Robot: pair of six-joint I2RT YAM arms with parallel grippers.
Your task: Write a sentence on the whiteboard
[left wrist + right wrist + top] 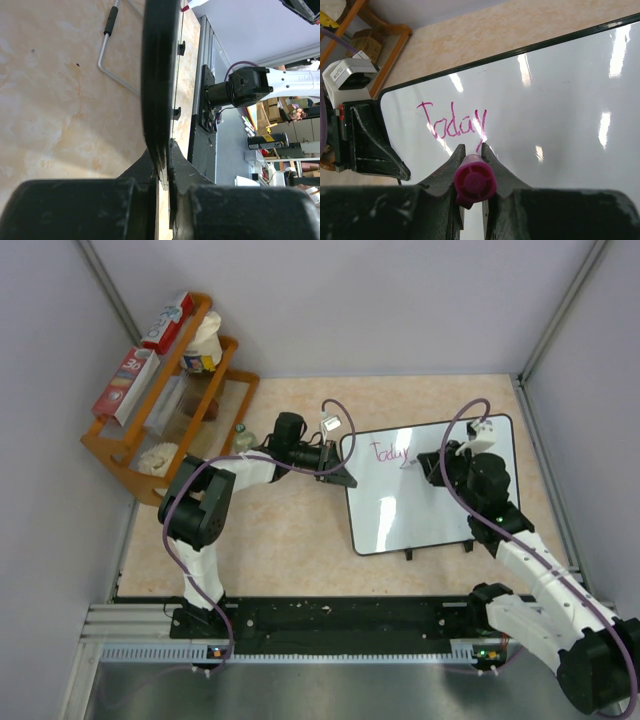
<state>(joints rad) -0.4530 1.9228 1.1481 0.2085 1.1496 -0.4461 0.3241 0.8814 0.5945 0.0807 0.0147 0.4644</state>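
The whiteboard stands tilted on the table, glossy white with a thin black frame. Of the sentence, the pink cursive word "Today" shows near its upper left corner. My left gripper is shut on the board's left edge, which the left wrist view shows end-on as a dark strip pinched between the fingers. My right gripper is shut on a pink marker, whose tip points at the board just below the tail of the "y". From above, that gripper sits over the board's upper middle.
A wooden rack at the back left holds boxes and a jar, and a small bottle stands beside it. A bent metal rod props up the board from behind. Grey walls enclose the table on three sides.
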